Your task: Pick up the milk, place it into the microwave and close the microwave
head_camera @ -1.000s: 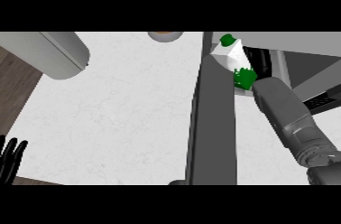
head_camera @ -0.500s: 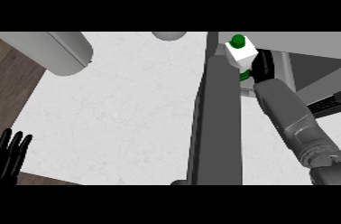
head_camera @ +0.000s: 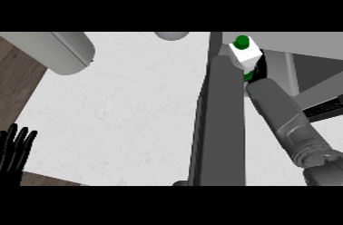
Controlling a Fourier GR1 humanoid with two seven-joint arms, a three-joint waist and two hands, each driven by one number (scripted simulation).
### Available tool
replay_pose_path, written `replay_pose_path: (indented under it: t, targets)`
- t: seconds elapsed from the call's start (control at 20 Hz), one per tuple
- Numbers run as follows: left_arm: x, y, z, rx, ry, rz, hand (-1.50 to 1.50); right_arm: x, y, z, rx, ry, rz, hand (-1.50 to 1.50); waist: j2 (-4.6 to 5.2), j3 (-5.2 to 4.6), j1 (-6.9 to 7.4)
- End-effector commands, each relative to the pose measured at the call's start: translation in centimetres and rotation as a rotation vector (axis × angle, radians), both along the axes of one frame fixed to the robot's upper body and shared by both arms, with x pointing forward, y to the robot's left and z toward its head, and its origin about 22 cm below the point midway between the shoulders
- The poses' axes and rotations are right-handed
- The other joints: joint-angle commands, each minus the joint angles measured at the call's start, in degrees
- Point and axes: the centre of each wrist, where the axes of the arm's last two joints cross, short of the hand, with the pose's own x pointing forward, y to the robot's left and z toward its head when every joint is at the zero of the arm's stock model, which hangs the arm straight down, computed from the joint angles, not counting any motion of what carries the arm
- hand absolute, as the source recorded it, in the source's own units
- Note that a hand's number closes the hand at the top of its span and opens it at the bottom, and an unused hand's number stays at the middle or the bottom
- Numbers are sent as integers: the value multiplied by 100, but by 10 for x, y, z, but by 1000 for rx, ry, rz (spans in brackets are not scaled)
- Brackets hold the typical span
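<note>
A pale, faintly speckled stone-like counter [head_camera: 120, 110] with a matt finish. Brown wood-grain floor [head_camera: 17, 79] at left. A smooth dark grey microwave door [head_camera: 221, 129]. A smooth white milk carton [head_camera: 244, 56] with a green cap.

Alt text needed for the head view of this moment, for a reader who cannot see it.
The right hand, mostly hidden behind its grey forearm, is beside a white milk carton with a green cap at the microwave's opening, just past the edge of the open microwave door. The left hand rests open at the lower left edge over the white counter.
</note>
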Motion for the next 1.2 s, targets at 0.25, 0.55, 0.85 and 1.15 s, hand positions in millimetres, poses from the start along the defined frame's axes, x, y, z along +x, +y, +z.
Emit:
replay_pose_path:
  t: [0.25, 0.55, 0.85, 1.15]
  targets:
    - [8, -6, -5, 1, 1, -4, -150, -3, 24, -6, -26, -10, 39, -150, -30, -3, -42]
    - [3, 0, -5, 8, -4, -8, -150, 1, 26, 0, -21, 3, 58, -150, -96, -7, -92]
    - [-3, -3, -11, -7, -7, 9, -150, -9, 7, -16, -10, 20, 77, -150, -114, 2, -159]
    - [-5, 5, -6, 16, -26, 19, -150, -13, 22, -24, 47, 41, 92, -150, -187, -5, -277]
